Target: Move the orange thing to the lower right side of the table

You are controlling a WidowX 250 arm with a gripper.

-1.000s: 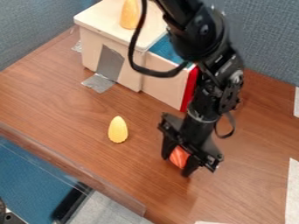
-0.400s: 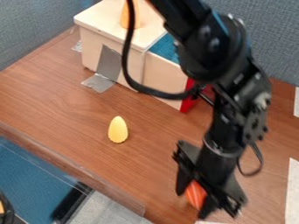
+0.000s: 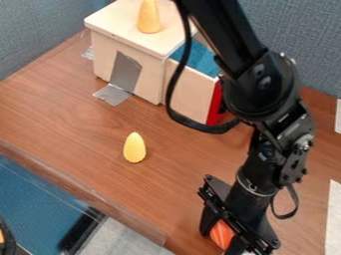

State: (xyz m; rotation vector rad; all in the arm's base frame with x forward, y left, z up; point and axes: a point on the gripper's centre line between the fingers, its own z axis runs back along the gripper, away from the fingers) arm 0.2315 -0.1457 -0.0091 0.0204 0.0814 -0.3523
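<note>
The black gripper (image 3: 222, 239) hangs at the lower right of the camera view, close to the table's front edge. Between its two fingers is the orange thing (image 3: 222, 234), rounded with pale stripes, and the gripper is shut on it. Part of the orange thing is hidden behind the fingers. Around them lies the brown wooden table (image 3: 166, 194). Whether the orange thing touches the tabletop, I cannot tell.
A yellow corn-like piece (image 3: 134, 148) stands left of the gripper. Behind is a pale wooden box (image 3: 126, 45) with an orange-yellow cone (image 3: 148, 17) on top, beside a blue-topped, red-edged part. White strips lie at the right edge.
The gripper has moved toward the lower right, nearer the table's front edge, carrying the orange thing. Since the latest earlier frame it has shifted only slightly. The yellow piece has stayed put.
</note>
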